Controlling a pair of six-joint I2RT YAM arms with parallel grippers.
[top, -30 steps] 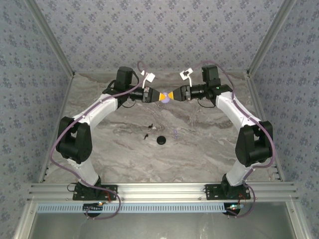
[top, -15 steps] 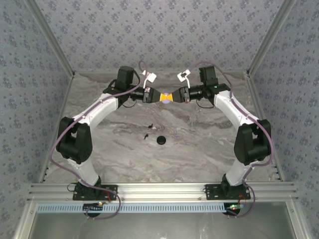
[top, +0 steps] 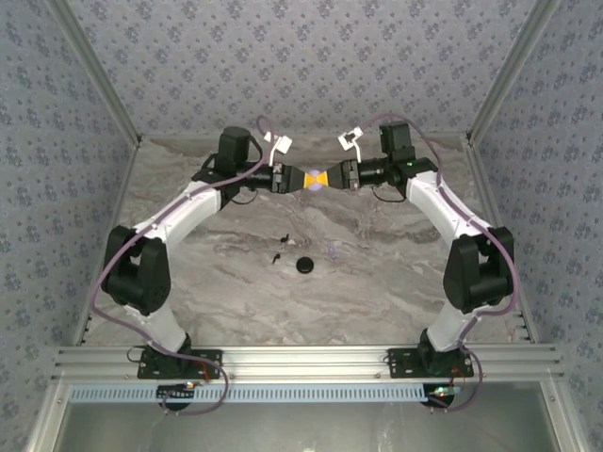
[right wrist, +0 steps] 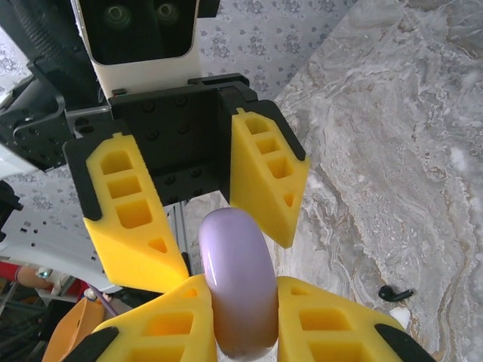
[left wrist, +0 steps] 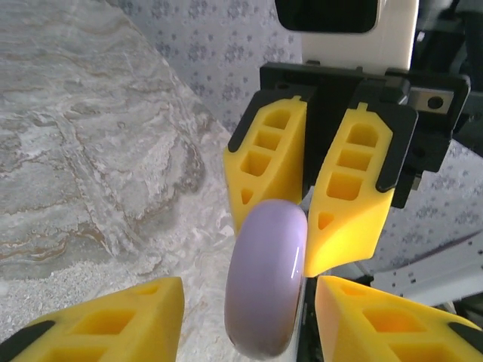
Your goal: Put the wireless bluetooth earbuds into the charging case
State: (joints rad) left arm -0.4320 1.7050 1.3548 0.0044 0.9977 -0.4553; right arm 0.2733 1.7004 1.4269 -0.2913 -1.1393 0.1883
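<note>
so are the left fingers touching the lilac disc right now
Apart. In the left wrist view the left fingers stand off the lilac disc: a wide gap on one side, a thin slit on the other.

No legible text or markings.

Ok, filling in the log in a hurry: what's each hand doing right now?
Left hand: open, fingers either side of the lilac disc, not gripping it.
Right hand: closed on the lilac disc, holding it.
</note>
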